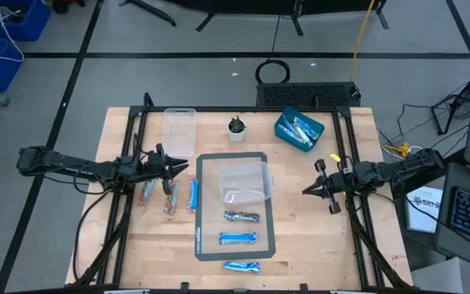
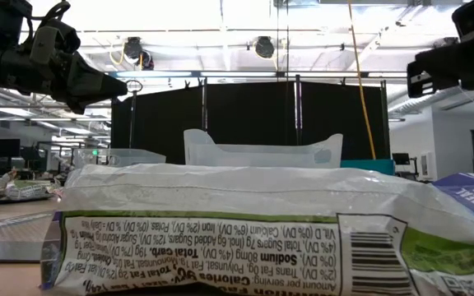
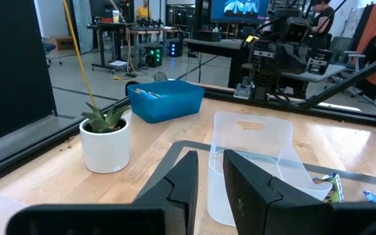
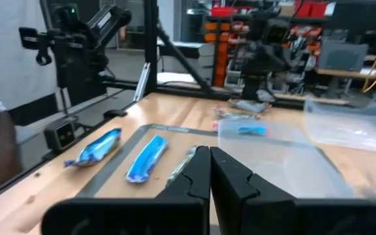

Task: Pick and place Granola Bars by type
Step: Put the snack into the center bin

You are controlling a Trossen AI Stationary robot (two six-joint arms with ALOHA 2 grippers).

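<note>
Several foil-wrapped granola bars lie flat. Three sit on bare wood at the left (image 1: 170, 198); three more lie on the grey mat and beyond its near edge (image 1: 238, 238), the nearest filling the low view (image 2: 237, 230). Others lie in the blue bin (image 1: 299, 131). My left gripper (image 1: 184, 168) hovers above the left group, pointing toward the clear tub (image 1: 245, 184) on the mat, its fingers a narrow gap apart (image 3: 210, 179) and holding nothing. My right gripper (image 1: 307, 190) hangs right of the mat, shut and empty (image 4: 209, 160), pointing at the mat's bars (image 4: 147, 156).
A second clear tub (image 1: 180, 131) stands at the far left of the table. A small potted plant (image 1: 236, 128) stands at the far edge between that tub and the blue bin. The grey mat (image 1: 206, 245) covers the table's middle. Black frame rails run along both sides.
</note>
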